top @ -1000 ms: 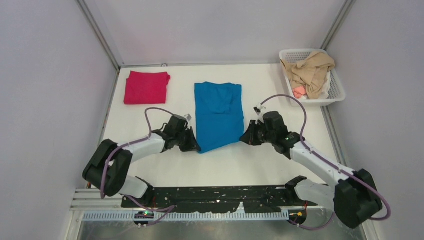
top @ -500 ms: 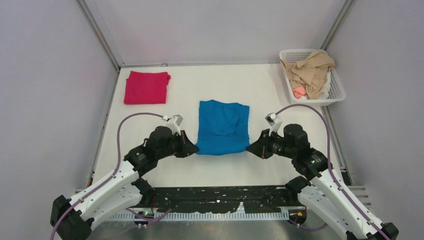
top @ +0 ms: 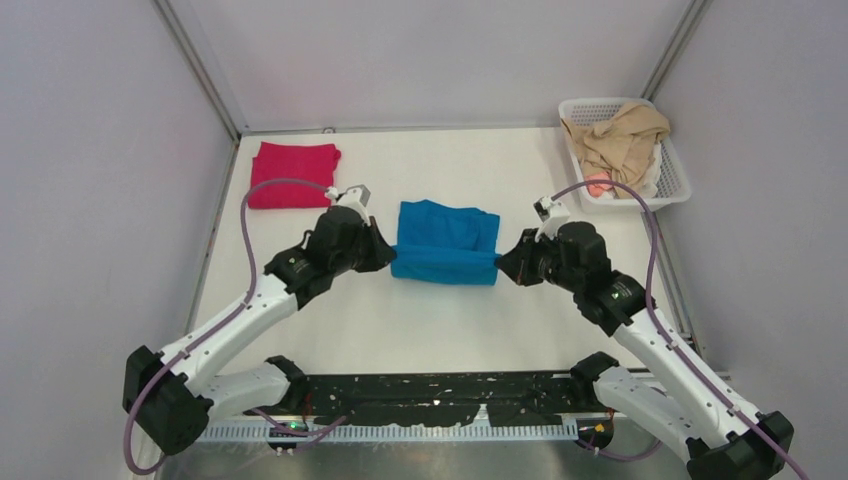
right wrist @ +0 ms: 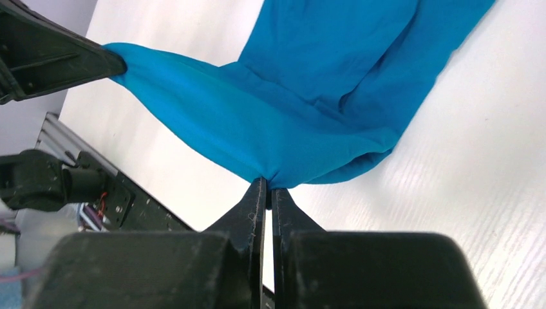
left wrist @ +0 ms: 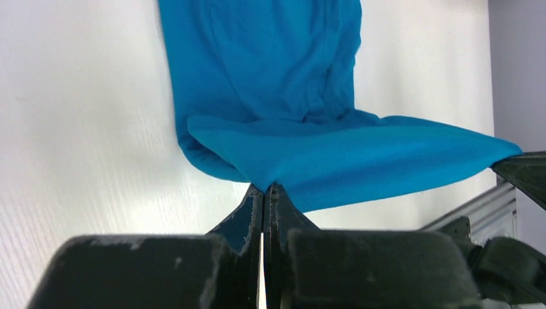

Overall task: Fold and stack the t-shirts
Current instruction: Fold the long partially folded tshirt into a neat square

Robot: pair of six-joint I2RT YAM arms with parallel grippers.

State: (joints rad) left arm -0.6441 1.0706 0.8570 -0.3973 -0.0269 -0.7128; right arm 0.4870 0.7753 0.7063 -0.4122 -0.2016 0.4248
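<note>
A bright blue t-shirt [top: 446,238] lies at the table's middle, its near hem lifted and doubled back over the rest. My left gripper [top: 388,258] is shut on the hem's left corner [left wrist: 265,181], and my right gripper [top: 503,266] is shut on its right corner [right wrist: 269,181]. The hem stretches taut between them above the table. The upper part of the blue t-shirt [left wrist: 270,58] still rests flat. A crimson t-shirt [top: 292,174], folded to a square, lies at the far left of the table.
A white basket [top: 676,182] with beige and pink cloth stands at the far right corner. Grey walls close in on three sides. The black rail [top: 440,398] carrying the arm bases runs along the near edge.
Both grippers have carried the blue t-shirt's near hem away from the bases, over the rest of the shirt. The visible blue shape has grown much shorter.
</note>
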